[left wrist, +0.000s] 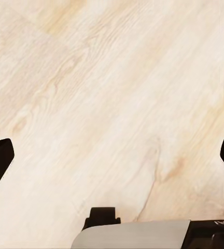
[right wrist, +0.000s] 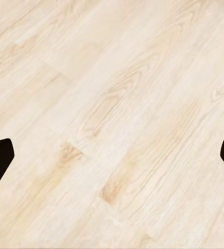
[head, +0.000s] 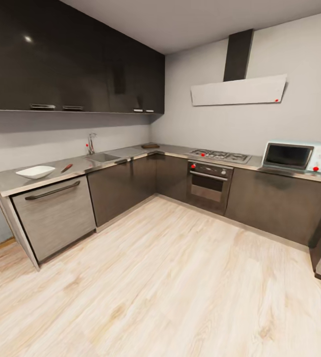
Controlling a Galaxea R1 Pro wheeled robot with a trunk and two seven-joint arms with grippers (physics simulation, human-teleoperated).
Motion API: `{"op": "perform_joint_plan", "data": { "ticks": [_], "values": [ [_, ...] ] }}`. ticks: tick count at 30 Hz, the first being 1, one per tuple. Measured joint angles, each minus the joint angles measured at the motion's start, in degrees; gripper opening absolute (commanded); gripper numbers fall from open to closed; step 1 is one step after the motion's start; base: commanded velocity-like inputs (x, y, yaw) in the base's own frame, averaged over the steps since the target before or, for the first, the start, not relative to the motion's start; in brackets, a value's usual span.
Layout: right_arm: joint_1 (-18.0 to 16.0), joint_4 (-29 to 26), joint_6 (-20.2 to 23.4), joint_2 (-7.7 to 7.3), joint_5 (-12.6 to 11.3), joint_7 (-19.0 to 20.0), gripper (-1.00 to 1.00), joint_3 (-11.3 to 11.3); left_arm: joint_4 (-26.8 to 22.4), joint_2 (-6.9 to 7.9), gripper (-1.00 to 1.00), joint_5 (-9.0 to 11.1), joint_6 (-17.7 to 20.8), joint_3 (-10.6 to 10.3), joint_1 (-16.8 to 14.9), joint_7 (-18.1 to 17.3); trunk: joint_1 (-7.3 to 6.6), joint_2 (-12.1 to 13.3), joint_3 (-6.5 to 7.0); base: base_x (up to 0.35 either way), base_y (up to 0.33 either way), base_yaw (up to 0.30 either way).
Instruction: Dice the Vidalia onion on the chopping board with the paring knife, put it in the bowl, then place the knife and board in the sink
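Onion: can't make it out from this distance; sink (head: 102,157) basin is too small and shallow-angled to see inside. One sink, set in the grey countertop (head: 56,171) along the left wall, with one chrome tap (head: 90,143) and a red knob behind it. One white bowl (head: 35,172) sits on the countertop left of the sink, well apart from it. One small reddish-dark item (head: 67,168) lies between bowl and sink, near the bowl; likely the knife, too small to confirm. One dark flat thing (head: 150,146) in the counter corner past the sink, possibly the chopping board, can't tell. Further out: black upper cabinets (head: 71,64), one hob (head: 220,155) with one oven (head: 209,186) under it, one hood (head: 238,90) above, one microwave (head: 296,156) on the right run. Light wood floor (head: 170,277) in the foreground.

Left gripper (left wrist: 112,155): two dark fingertips at opposite frame edges, spread wide, nothing between them, floor behind. Right gripper (right wrist: 112,155): same, two fingertips wide apart, holding nothing, over floor.
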Motion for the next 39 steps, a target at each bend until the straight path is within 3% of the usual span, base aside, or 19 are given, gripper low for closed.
{"op": "perform_joint_plan", "data": {
  "ticks": [39],
  "values": [
    [0.0, 0.0, 0.0, 0.0, 0.0, 0.0, 1.0, 0.0, -0.05, 0.01, 1.0, -0.04, 0.0, 0.0, 0.0, 0.02, 0.0, 0.0, 0.0, 0.344, 0.0, 0.0]
  ]
}}
